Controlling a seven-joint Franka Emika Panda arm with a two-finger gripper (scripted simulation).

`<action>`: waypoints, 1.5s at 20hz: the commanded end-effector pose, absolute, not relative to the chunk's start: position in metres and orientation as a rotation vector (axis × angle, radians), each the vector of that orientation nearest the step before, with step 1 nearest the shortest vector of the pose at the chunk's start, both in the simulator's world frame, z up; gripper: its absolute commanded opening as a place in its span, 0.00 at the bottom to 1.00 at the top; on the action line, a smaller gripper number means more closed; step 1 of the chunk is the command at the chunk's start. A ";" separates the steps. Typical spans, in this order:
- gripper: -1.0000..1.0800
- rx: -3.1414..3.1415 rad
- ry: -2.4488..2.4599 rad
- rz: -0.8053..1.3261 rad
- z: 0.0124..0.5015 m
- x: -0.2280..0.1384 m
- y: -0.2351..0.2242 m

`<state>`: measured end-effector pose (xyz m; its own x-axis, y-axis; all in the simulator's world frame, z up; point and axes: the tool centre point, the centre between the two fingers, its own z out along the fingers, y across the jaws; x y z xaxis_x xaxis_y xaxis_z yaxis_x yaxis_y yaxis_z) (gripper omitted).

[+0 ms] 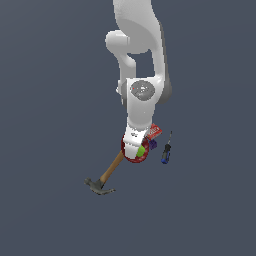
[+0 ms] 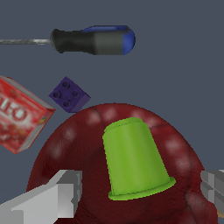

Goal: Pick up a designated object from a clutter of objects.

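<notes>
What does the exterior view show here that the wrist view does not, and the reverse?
Only the exterior view shows the arm from above and the hammer, lying toward that view's left of the pile.

Only the wrist view shows the fingers standing apart on either side of the green cup, the studs on the purple brick, and the cup resting on the red bowl.

Both show the cup, bowl, brick, red box and screwdriver.

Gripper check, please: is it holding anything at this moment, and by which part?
Nothing is held: the gripper is open, its fingers apart on either side of the green cup.
</notes>
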<state>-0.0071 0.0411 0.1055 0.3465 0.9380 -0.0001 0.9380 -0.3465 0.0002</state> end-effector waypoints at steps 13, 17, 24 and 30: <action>0.96 2.574 1.801 0.000 0.058 -0.008 0.041; 0.00 2.574 1.801 0.000 0.058 -0.008 0.041; 0.00 2.574 1.801 0.000 0.058 -0.008 0.041; 0.00 2.571 1.801 0.005 0.066 -0.005 0.043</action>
